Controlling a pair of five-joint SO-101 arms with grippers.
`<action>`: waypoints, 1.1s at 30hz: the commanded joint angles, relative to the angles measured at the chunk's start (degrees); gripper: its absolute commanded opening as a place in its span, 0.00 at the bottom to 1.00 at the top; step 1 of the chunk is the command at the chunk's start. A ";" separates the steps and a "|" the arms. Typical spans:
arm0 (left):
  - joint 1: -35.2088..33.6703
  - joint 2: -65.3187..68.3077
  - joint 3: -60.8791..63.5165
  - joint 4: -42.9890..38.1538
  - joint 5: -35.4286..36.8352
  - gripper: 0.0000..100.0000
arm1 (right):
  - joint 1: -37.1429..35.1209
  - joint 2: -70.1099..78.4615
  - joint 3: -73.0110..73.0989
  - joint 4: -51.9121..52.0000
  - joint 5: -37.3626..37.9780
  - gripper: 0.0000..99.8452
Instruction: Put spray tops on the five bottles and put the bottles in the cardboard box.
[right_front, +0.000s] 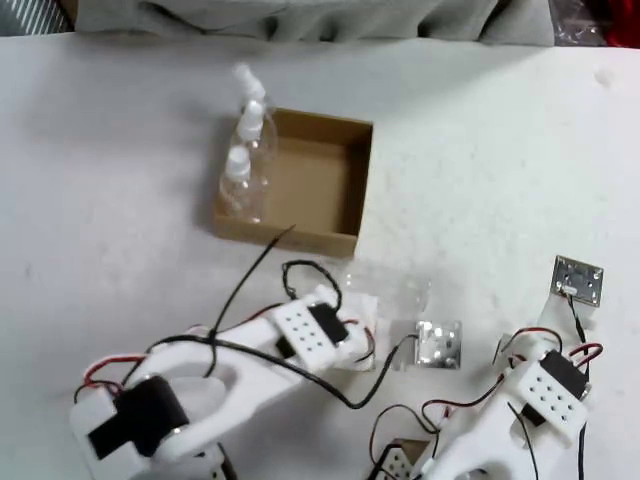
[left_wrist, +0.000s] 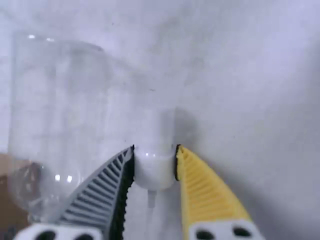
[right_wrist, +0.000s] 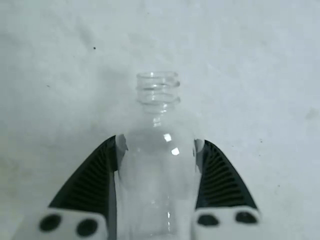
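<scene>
Three capped bottles (right_front: 243, 165) already in box (right_front: 362, 180), upper middle. Left gripper (left_wrist: 154, 154) clenched on spray top (left_wrist: 155, 172); right gripper (right_wrist: 160, 145) grasping uncapped bottle (right_wrist: 159, 185). Two left, I reckon.

The left arm (right_front: 200, 390) lies low, stretching from the lower left of the high view towards its middle, with the white wrist block facing up. The left pincer (left_wrist: 154, 151) is closed, its grey and yellow fingers (left_wrist: 205, 195) pressing both sides of a white spray top (left_wrist: 154, 172). The right arm (right_front: 480, 440) stands at the lower right. The right pincer (right_wrist: 159, 142) grips a clear bottle (right_wrist: 159, 170) between black fingers.
</scene>
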 joint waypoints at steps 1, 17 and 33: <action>-3.03 -12.00 4.31 0.62 8.44 0.02 | -0.75 -0.84 -2.02 -0.84 -0.35 0.02; -14.81 -47.69 16.09 0.26 25.05 0.02 | -0.84 -1.10 -14.15 -0.66 -0.62 0.02; -19.47 -57.19 19.16 0.09 28.40 0.02 | -11.12 -7.34 -26.20 -3.47 -0.79 0.01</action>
